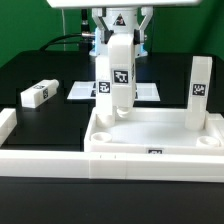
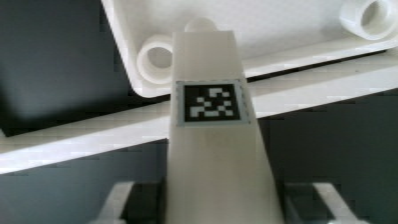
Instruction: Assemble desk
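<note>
Lying flat on the table [image 1: 60, 118], well apart from the gripper [image 1: 118, 48] toward the exterior view's left, was a loose leg [image 1: 38, 93]. The gripper was clenched on the held leg [image 1: 118, 82], which hung upright below it over the exterior view's left side of the desk top [image 1: 150, 135]. In the wrist view, that leg's far end sat just beside a corner socket [image 2: 157, 62]; contact could not be determined. The marker board [image 1: 150, 90] lay behind the gripper. Toward the exterior view's right, a standing leg [image 1: 200, 88] stood upright on the desk top's back corner.
</note>
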